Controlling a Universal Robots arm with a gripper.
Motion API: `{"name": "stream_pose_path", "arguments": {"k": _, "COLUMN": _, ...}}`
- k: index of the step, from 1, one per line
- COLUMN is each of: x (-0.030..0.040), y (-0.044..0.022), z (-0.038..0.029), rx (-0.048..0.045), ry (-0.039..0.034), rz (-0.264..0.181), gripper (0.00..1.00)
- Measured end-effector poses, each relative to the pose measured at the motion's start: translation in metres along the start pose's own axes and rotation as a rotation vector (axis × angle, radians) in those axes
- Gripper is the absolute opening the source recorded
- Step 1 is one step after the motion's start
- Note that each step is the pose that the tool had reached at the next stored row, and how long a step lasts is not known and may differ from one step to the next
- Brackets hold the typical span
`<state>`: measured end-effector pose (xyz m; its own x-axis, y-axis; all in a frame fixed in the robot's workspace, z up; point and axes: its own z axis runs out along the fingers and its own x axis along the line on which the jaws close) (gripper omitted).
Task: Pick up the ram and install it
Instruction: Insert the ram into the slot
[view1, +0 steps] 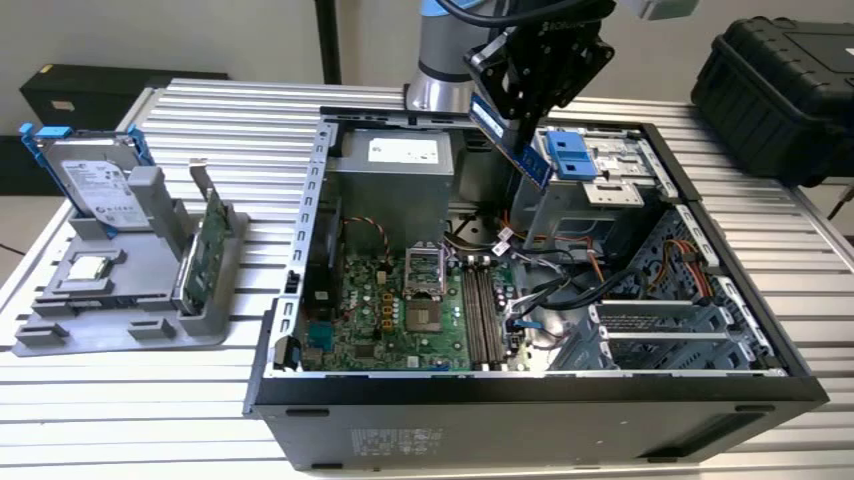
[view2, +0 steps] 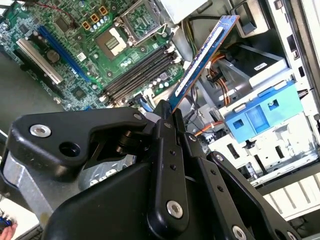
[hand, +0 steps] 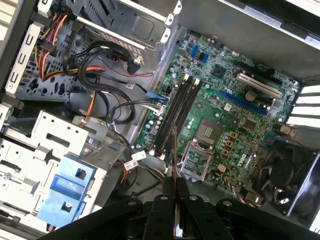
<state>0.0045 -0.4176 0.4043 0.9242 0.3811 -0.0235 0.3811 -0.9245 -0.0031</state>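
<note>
Blue-green ram (view1: 514, 145), pinched tight between the fingers (view2: 166, 140), hangs tilted over the open case (view1: 304, 250) beside the blue drive bracket (view1: 569, 155), black cables (hand: 100, 65) below, while the first wrist view shows it edge-on above the memory slots (hand: 175, 112) of the green motherboard (hand: 227, 107).

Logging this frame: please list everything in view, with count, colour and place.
ram: 1, blue-green, tilted above the computer case
computer case: 1, black, open, on the table
motherboard: 1, green, inside the computer case
drive bracket: 1, blue, in the computer case
stand: 1, grey, exterior view's left of the computer case
hard drive: 1, silver with blue rails, on the stand
card: 1, green, upright in the stand
box: 1, black, exterior view's far right
table: 1, silver, slatted
arm: 1, grey, above the computer case
gripper: 1, black, shut on the ram
</note>
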Motion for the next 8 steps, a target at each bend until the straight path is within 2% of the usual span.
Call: {"name": "stream_pose_path", "arguments": {"k": 8, "x": 0.0, "y": 0.0, "z": 0.0, "rx": 0.0014, "ry": 0.0002, "rz": 0.061, "gripper": 0.0}}
